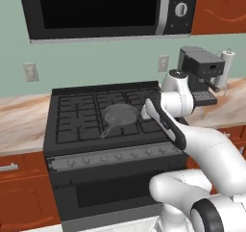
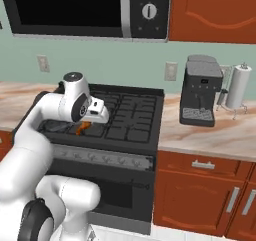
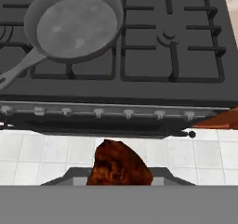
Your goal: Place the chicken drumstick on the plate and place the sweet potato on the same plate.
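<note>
- Gripper (image 2: 86,127): carried over the front of the stove, jaws closed on a streaked orange-brown piece, judged to be the chicken drumstick (image 3: 119,165). In the hand view the piece sits at 6 o'clock, between the finger tips; in the right base view it peeps out just under the hand.
- Frying pan (image 3: 74,25): grey, empty, on the burner grates at 11 o'clock in the hand view, handle trailing toward 8 o'clock.
- Stove (image 1: 86,130): black, knob row along the front edge; white tiled floor below it.
- Coffee machine (image 2: 200,90): on the counter at 3 o'clock from the stove, paper towel roll (image 2: 238,87) just beside it.
- Step in hand: carrying the drumstick to the plate, first of two placements; the sweet potato's turn is not yet begun.
- Next move, as a judgement: find the blue plate, bring the hand above it, lower, then release.
</note>
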### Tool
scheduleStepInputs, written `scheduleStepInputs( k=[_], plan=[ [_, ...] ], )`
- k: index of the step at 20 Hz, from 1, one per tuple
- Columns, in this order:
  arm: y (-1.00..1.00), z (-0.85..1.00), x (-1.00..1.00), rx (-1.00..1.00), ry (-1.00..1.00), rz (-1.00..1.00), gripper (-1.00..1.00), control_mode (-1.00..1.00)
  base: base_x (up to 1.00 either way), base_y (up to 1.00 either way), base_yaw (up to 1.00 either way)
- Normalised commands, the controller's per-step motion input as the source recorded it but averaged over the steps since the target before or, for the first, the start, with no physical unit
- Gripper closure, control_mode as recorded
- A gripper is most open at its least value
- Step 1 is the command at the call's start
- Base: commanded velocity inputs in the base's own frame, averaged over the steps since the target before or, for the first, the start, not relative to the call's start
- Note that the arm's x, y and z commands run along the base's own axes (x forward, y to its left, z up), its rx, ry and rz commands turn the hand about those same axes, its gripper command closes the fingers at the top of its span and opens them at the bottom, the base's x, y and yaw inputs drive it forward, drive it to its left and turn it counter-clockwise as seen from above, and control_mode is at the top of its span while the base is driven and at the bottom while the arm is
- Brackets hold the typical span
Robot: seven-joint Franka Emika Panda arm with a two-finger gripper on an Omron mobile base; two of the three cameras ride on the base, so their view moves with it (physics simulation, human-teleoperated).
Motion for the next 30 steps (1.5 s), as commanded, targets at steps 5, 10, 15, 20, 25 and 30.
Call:
scheduleStepInputs(
  k=[5,10,15,20,25,30],
  plan=[
    [0.0,0.0,0.0,0.0,0.0,0.0,1.0,1.0,-0.45,0.8,-0.03],
    [0.0,0.0,0.0,0.0,0.0,0.0,1.0,1.0,0.0,1.0,0.0],
    [0.0,0.0,0.0,0.0,0.0,0.0,1.0,1.0,0.03,1.0,0.0],
    [0.0,0.0,0.0,0.0,0.0,0.0,1.0,1.0,0.15,1.0,0.0],
    [0.0,0.0,0.0,0.0,0.0,0.0,1.0,1.0,0.26,1.0,0.0],
    [0.0,0.0,0.0,0.0,0.0,0.0,1.0,1.0,0.41,1.0,0.0]
  ],
)
